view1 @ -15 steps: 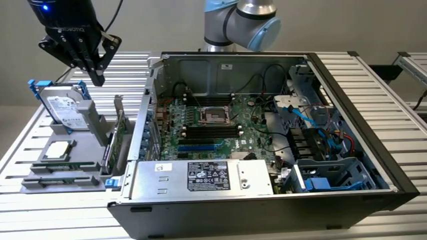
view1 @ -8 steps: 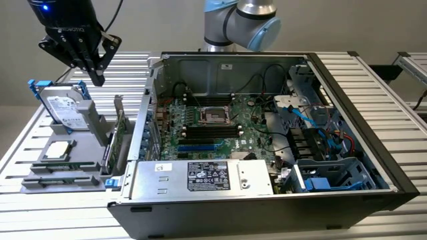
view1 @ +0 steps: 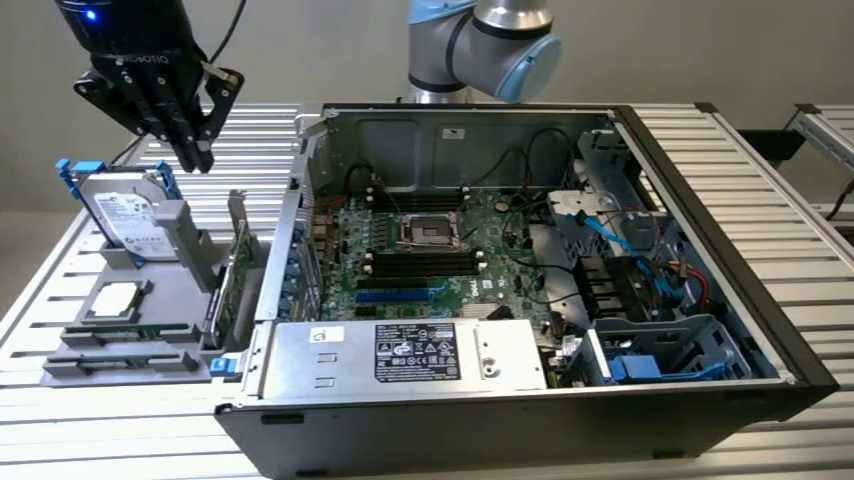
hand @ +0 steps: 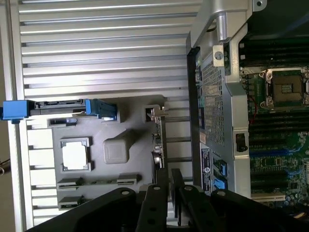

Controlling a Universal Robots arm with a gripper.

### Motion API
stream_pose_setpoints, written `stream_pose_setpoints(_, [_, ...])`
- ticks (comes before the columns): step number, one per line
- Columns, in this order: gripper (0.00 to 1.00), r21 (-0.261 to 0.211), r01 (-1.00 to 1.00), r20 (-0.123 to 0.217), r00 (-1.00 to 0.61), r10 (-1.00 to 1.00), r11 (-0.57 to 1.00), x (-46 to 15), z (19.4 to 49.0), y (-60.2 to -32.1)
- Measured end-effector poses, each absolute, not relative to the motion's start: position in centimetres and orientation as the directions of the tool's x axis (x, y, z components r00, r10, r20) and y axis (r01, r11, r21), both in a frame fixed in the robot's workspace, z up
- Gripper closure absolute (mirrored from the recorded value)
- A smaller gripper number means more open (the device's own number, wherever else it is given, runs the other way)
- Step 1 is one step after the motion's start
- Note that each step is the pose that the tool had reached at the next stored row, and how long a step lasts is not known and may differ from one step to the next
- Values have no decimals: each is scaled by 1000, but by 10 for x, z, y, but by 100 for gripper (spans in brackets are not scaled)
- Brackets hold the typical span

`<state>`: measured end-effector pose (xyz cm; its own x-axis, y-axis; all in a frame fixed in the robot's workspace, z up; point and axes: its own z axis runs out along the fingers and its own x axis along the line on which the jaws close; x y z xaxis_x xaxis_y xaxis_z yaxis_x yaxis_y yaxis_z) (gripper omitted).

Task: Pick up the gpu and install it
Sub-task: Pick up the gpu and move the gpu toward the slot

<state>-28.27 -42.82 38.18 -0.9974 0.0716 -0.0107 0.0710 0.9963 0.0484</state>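
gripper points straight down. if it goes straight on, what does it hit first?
Most likely the top edge of the gpu standing in the grey holder, beside the hard drive; depth is unclear.

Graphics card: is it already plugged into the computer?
No, the graphics card stands upright in the gray holder outside the computer case.

Under gripper: grey holder with hard drive and graphics card, on slatted aluminium table, ribs parallel. Behind gripper, level with it and above: plain pale grey wall. Far from gripper, at exterior view's right: second slatted table, dark gap between the two. Light even, soft glare on slats around holder.
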Motion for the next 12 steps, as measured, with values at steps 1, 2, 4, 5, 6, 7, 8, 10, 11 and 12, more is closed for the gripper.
stream_pose_setpoints(1, [76, 48, 71, -11, -997, 72, 996, -283, 382, -428])
stream_pose_setpoints(2, [70, 48, 71, -11, -997, 72, 996, -283, 382, -428])
stream_pose_setpoints(4, [64, 48, 71, -11, -997, 72, 996, -283, 381, -428])
stream_pose_setpoints(5, [64, 48, 71, -11, -997, 72, 996, -283, 379, -428])
stream_pose_setpoints(6, [58, 48, 71, -11, -997, 72, 996, -284, 377, -428])
stream_pose_setpoints(7, [58, 48, 71, -11, -997, 72, 996, -284, 375, -428])
stream_pose_setpoints(8, [58, 48, 71, -11, -997, 72, 996, -285, 374, -428])
stream_pose_setpoints(10, [58, 48, 70, -11, -997, 71, 996, -285, 370, -428])
stream_pose_setpoints(11, [58, 48, 70, -11, -997, 70, 996, -285, 368, -429])
stream_pose_setpoints(12, [58, 48, 69, -11, -997, 70, 996, -285, 366, -429])
